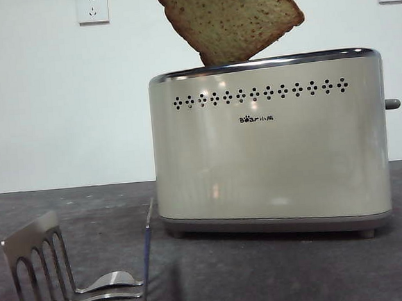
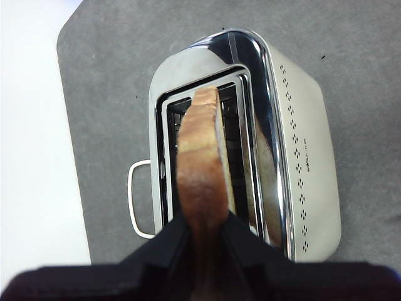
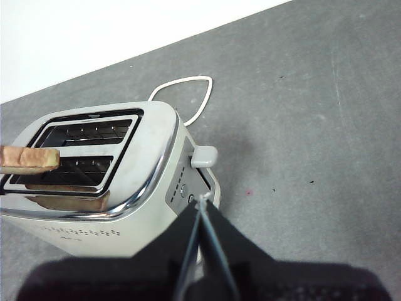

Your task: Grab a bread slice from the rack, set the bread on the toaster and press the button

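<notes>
Your left gripper [image 2: 203,232] is clamped on the slice of bread [image 1: 231,19], holding it tilted with its lower corner at a slot of the toaster [image 1: 270,145], so it can slide in. Your right gripper [image 3: 202,216], jaws together, waits well above and away from the button [image 3: 204,155], ready to press. The rack [image 1: 65,276] stands vacant.

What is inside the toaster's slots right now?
Only bare wire guides show inside the toaster. The slice of bread hangs tilted over a slot, gripped by the left gripper. Deeper down is hidden.
</notes>
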You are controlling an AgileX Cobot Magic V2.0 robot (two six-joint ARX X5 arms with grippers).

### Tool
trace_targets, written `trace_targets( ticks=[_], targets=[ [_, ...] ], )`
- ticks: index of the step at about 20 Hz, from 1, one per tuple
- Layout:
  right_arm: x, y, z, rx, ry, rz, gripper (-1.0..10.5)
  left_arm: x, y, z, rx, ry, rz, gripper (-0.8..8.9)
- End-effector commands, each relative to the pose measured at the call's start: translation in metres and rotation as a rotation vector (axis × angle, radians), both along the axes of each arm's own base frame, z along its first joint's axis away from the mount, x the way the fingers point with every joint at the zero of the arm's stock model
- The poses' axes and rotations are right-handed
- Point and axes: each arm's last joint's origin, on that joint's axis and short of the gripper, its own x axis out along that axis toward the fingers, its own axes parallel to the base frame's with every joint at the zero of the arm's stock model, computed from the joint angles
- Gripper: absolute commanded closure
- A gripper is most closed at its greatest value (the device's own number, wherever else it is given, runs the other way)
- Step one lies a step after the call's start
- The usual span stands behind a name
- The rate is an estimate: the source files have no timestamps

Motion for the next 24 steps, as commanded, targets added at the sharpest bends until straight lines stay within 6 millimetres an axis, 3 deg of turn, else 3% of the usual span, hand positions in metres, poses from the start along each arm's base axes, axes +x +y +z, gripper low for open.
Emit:
trace_targets(
  ticks=[1,13,24],
  targets=[
    [-0.001,0.0,0.002,-0.008,-0.01,0.005,9.5,0.006,-0.006,-0.008,0.014,0.023,0.009,8.23],
    [-0.002,0.0,-0.001,-0.008,0.025,0.004,9.5,0.026,-0.031,-0.042,0.121,0.066,0.041,8.23],
    [-0.002,0.0,-0.001,-0.011,0.024,-0.002,9.5,0.031,-0.05,-0.053,0.108,0.038,0.065,8.23]
  ],
)
